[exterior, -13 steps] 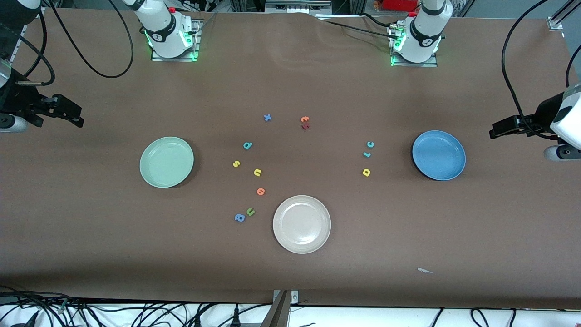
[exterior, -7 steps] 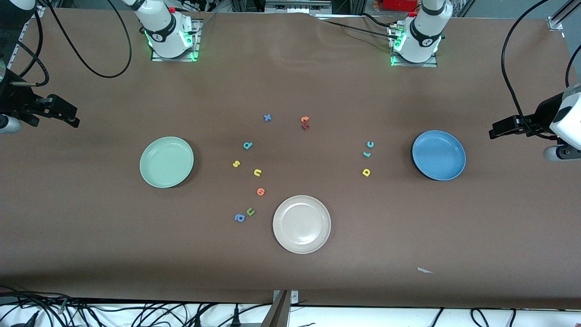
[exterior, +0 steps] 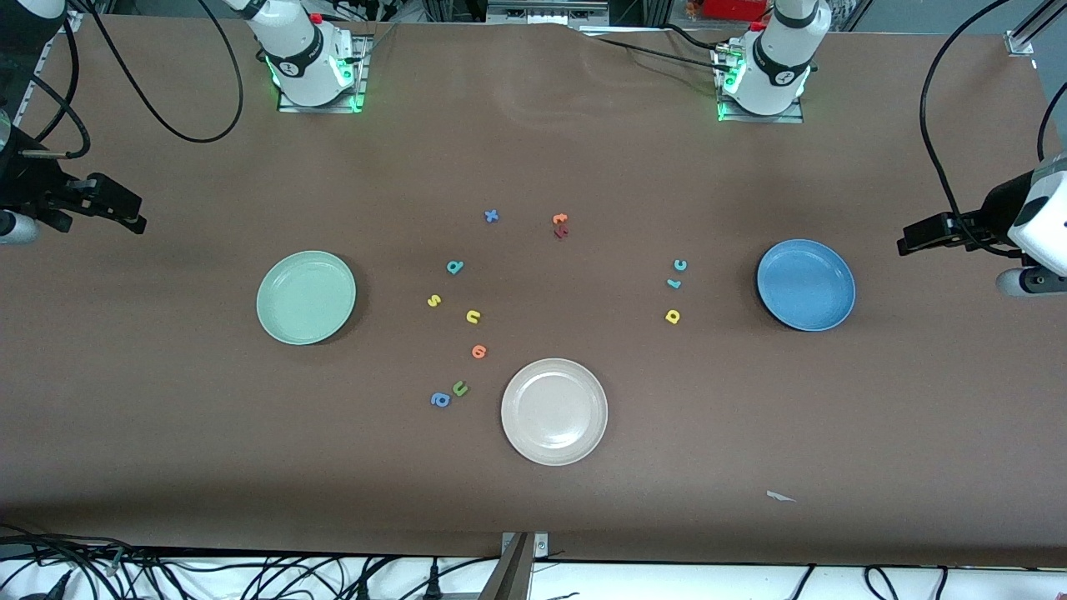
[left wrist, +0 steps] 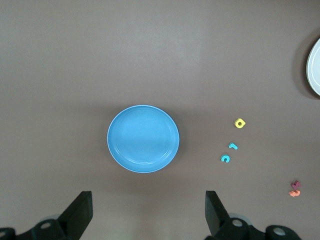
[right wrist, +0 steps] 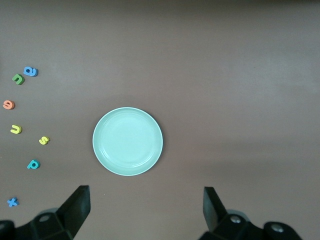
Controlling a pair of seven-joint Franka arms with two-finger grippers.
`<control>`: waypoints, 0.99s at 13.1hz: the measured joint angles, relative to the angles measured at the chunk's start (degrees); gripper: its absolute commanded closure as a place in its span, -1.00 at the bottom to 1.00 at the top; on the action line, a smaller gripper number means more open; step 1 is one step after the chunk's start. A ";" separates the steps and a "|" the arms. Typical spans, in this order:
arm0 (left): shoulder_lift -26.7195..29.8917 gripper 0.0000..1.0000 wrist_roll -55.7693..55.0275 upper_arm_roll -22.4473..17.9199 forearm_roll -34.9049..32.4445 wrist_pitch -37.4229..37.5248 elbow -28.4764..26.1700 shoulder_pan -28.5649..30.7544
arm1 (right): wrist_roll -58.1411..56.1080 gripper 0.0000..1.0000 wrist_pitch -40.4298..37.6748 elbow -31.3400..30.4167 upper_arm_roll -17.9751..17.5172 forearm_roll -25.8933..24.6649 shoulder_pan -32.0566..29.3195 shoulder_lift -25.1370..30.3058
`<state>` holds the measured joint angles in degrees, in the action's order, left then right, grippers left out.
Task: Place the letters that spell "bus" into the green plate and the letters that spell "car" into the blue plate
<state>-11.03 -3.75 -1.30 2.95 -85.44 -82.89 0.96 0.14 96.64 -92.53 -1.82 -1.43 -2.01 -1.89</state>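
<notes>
We see three round plates on the brown table (exterior: 750, 433), and all three hold nothing; the pale mint-green plate (exterior: 306, 297) sits toward the right arm's end, the medium-blue plate (exterior: 805, 284) toward the left arm's end, and the cream-white plate (exterior: 553, 411) between them, nearer to the front camera.

We count twelve tiny foam letters, all lying on the bare table; three for "bus": the teal b (exterior: 454, 267), the yellow s (exterior: 433, 301) and the yellow u (exterior: 473, 316), near the green plate; three for "car": the teal c (exterior: 680, 265), the thin pale-teal r (exterior: 673, 284) and the yellow a (exterior: 673, 316), beside the blue plate; six others: a blue x (exterior: 491, 216), an orange letter (exterior: 559, 219) touching a dark-red letter (exterior: 561, 232), one orange round letter (exterior: 478, 352), an olive-green u (exterior: 459, 388) and a blue a (exterior: 439, 400).

The left gripper (left wrist: 149, 212) hangs high past the blue plate at its end of the table, fingers spread wide, holding nothing; the right gripper (right wrist: 146, 210) hangs high past the green plate at its end, fingers wide too, holding nothing; the letters lie well apart from both.
</notes>
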 measured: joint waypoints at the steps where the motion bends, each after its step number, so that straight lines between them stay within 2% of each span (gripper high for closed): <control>1: -0.03 -0.98 0.00 0.00 0.00 0.00 -0.01 0.00 | 0.00 -1.00 -0.01 0.00 0.00 0.00 0.00 0.00; 13: -0.08 -0.99 0.00 0.00 0.00 0.00 -0.26 0.00 | 0.00 -1.00 -0.25 0.00 0.00 0.00 0.00 0.00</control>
<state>-11.11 -3.75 -1.30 2.95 -85.44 -83.15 0.96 0.14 96.39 -92.53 -1.82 -1.43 -2.01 -1.89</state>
